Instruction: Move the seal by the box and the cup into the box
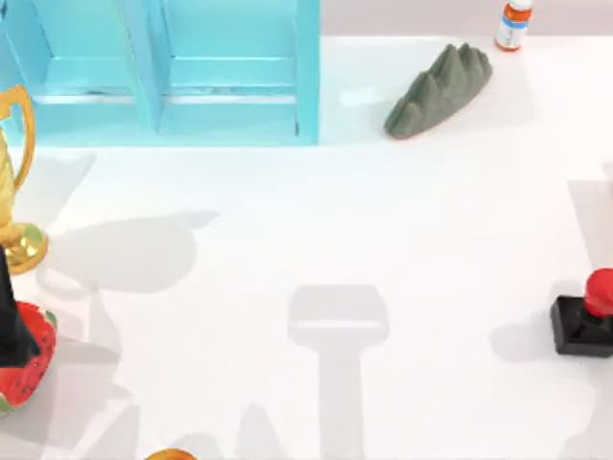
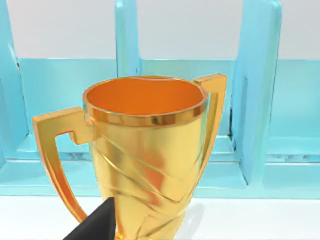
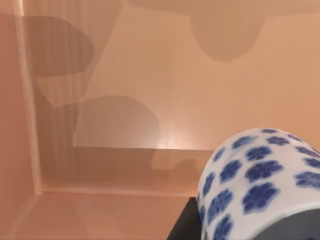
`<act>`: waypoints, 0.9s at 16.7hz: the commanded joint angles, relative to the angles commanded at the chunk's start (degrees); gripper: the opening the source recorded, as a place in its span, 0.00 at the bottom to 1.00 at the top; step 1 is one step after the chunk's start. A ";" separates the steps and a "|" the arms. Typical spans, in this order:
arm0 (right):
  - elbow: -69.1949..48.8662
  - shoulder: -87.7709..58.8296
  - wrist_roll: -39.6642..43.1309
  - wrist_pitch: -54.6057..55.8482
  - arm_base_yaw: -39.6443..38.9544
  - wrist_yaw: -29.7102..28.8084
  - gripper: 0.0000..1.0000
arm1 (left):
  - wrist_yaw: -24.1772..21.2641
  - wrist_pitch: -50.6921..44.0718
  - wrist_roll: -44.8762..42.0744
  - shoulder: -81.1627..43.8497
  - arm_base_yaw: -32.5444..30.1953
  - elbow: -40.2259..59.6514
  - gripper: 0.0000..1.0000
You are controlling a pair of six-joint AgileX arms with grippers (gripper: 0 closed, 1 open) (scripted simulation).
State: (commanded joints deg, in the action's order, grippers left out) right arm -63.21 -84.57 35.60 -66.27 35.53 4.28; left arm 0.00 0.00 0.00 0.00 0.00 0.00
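The seal (image 1: pixel 586 316), a red knob on a black square base, stands on the white table at the far right edge of the top view. The cup (image 3: pixel 260 185), white with blue flowers, hangs tilted inside the peach-walled box (image 3: pixel 100 65), close to the camera. One dark finger (image 3: pixel 184 226) of my right gripper presses against the cup's side, so the gripper is shut on it. My left arm (image 1: pixel 10 326) is parked at the left edge over a watermelon slice. One of its dark fingertips (image 2: pixel 95 225) shows in front of the gold trophy (image 2: pixel 147 150).
A cyan shelf unit (image 1: pixel 172 77) fills the back left. The gold trophy (image 1: pixel 14 192) stands at the left edge. A grey ridged rock (image 1: pixel 436 91) and a white-capped orange bottle (image 1: pixel 513 24) sit at the back right. An orange object (image 1: pixel 170 454) peeks in at the front edge.
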 joint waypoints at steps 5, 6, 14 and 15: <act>2.20 2.40 2.35 1.46 2.85 0.03 0.00 | 0.00 0.00 0.00 0.00 0.00 0.00 1.00; 2.20 2.40 2.35 1.46 2.85 0.03 0.00 | 0.00 0.00 0.00 0.00 0.00 0.00 1.00; 8.36 6.47 3.13 6.00 6.12 2.39 0.00 | 0.00 0.00 0.00 0.00 0.00 0.00 1.00; 9.15 6.64 2.99 7.07 6.12 2.56 0.00 | 0.00 0.00 0.00 0.00 0.00 0.00 1.00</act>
State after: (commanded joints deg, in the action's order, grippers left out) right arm -54.07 -77.93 38.58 -59.21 41.65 6.84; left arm 0.00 0.00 0.00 0.00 0.00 0.00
